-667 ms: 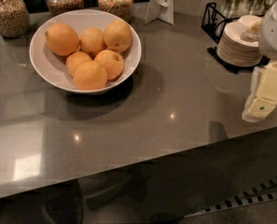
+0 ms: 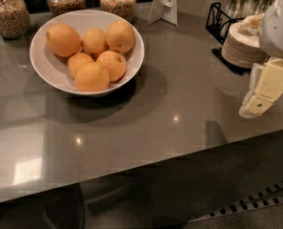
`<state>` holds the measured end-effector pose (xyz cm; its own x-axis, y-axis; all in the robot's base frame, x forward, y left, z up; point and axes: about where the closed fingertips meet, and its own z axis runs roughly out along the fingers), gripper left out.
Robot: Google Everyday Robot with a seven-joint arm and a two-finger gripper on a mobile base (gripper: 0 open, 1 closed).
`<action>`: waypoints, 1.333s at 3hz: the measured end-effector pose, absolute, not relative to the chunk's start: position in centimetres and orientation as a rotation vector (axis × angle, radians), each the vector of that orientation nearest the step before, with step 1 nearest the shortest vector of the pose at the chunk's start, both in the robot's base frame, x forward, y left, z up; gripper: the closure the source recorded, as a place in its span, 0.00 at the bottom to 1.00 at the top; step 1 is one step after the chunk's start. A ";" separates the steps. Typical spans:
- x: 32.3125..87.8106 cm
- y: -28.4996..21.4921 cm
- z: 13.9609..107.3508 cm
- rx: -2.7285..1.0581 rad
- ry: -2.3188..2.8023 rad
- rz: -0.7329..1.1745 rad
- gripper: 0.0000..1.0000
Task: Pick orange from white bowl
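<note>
Gripper shift: edged a little toward the bowl side & slightly up-frame vs 0.7 s ago; small move only.
Rest of scene: bowl, fruit, plates, jars in same spots as before.
Gripper [image 2: 253, 106]: cream-coloured, hangs tilted above the counter [image 2: 179, 99] near its front edge, tip pointing down & toward the bowl side.
Gripper state: fully open.
Arm [image 2: 279, 25]: white rounded shell directly above gripper, cut off by frame edge.
White bowl [image 2: 45, 67]: well apart from gripper, far across the counter to its left in view & a bit further back; sits flat on counter.
Oranges [image 2: 111, 65]: six, all inside the bowl, packed touching each other; none out yet, all well apart from gripper.
Big orange [image 2: 63, 39]: brighter, oval, on the bowl side farthest from gripper.
Plates [image 2: 241, 49]: white stack just behind gripper, partly hidden by arm; nearest item to it.
Rack [image 2: 216, 19]: black wire, behind gripper, next to plates on the bowl side.
Sign [image 2: 165, 4]: white stand, behind & left of gripper, btw rack and bowl.
Jars [image 2: 118, 0]: three glass, grain-like filling, behind the bowl, far from gripper.
Shadow [image 2: 215, 132]: dark patch on counter, left of gripper tip & nearer the front edge.
</note>
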<state>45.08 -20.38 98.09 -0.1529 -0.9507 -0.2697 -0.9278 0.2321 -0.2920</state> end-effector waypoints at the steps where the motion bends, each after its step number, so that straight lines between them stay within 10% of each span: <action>1: 48.1 -17.1 99.9 -1.738 1.865 -0.051 0.00; 4: 53.0 -9.8 103.9 -1.819 1.395 -0.029 0.00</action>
